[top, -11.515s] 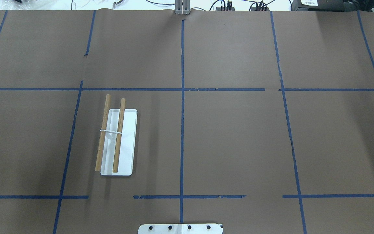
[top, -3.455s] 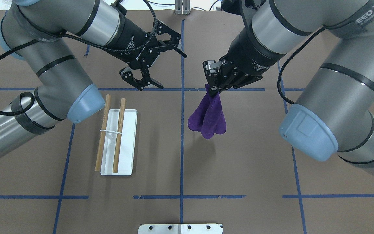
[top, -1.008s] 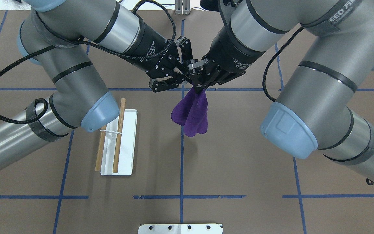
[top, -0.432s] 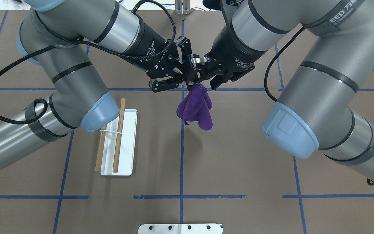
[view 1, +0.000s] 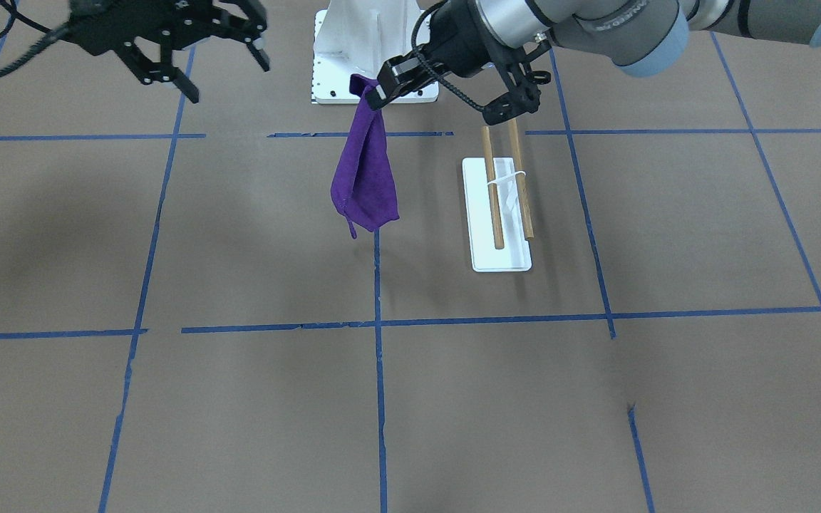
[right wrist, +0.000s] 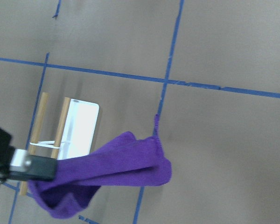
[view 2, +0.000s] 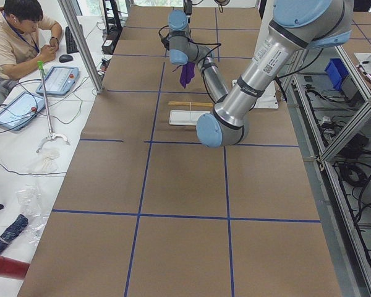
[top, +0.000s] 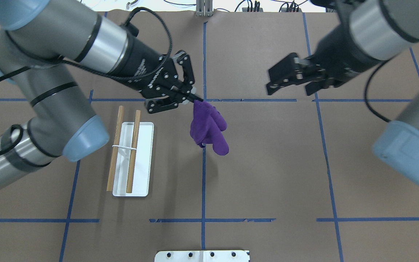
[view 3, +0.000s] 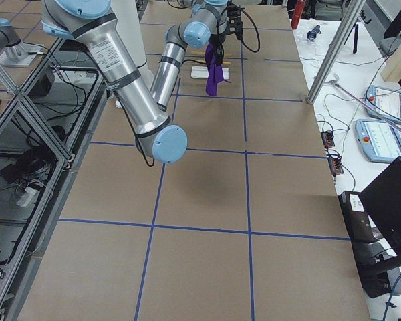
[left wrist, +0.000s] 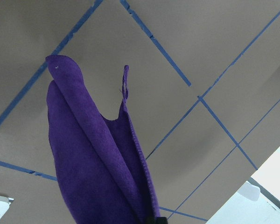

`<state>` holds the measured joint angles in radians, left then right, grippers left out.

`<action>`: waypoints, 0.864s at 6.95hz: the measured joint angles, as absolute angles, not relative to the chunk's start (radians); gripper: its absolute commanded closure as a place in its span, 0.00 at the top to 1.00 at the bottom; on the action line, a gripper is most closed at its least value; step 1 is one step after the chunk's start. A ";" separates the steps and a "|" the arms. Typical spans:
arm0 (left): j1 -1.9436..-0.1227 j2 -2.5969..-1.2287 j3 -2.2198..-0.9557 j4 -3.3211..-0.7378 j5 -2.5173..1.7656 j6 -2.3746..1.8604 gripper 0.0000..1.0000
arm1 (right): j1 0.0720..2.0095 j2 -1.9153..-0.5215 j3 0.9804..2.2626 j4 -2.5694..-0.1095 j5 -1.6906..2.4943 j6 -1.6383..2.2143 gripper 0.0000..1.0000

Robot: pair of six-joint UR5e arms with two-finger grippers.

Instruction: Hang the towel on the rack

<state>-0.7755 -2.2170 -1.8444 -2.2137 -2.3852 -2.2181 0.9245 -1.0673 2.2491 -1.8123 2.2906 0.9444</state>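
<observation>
A purple towel (top: 209, 127) hangs folded above the table's middle; it also shows in the front view (view 1: 366, 178) and both wrist views (left wrist: 98, 158) (right wrist: 116, 172). My left gripper (top: 196, 99) (view 1: 375, 96) is shut on its top edge. The rack (top: 133, 151) (view 1: 503, 192) has two wooden dowels on a white base plate (top: 143, 171). It stands on the table to the left of the towel and below the left gripper in the overhead view. My right gripper (top: 293, 89) (view 1: 229, 75) is open and empty, well off to the right of the towel.
A white bolted pedestal (view 1: 368, 43) (top: 202, 255) sits at the robot's edge of the table. Blue tape lines grid the brown table cover. An operator (view 2: 18, 37) sits with tablets beyond the far side in the exterior left view.
The right gripper opened, let go of the towel and drew back to the right. The left gripper closed on the towel's top and now holds it alone, shifted slightly left.
</observation>
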 measured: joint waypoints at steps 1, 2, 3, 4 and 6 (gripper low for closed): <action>-0.777 -2.151 -1.882 -2.232 -2.383 -2.170 0.00 | 0.971 -1.151 2.277 -1.811 2.292 0.941 1.00; -0.779 -2.091 -1.905 -2.239 -2.383 -2.113 0.00 | 1.012 -1.209 2.280 -1.810 2.292 0.933 1.00; -0.788 -2.027 -1.926 -2.242 -2.383 -2.054 0.00 | 1.044 -1.249 2.270 -1.810 2.288 0.920 1.00; -0.812 -1.971 -1.939 -2.242 -2.385 -1.994 0.00 | 1.065 -1.276 2.254 -1.810 2.280 0.894 1.00; -0.903 -1.868 -1.951 -2.242 -2.394 -1.855 0.00 | 1.099 -1.312 2.237 -1.810 2.274 0.826 1.00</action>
<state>-0.9034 -1.8680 -1.9508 -2.2417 -2.3935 -1.8552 1.0995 -1.3117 2.2370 -1.8101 2.2742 0.8256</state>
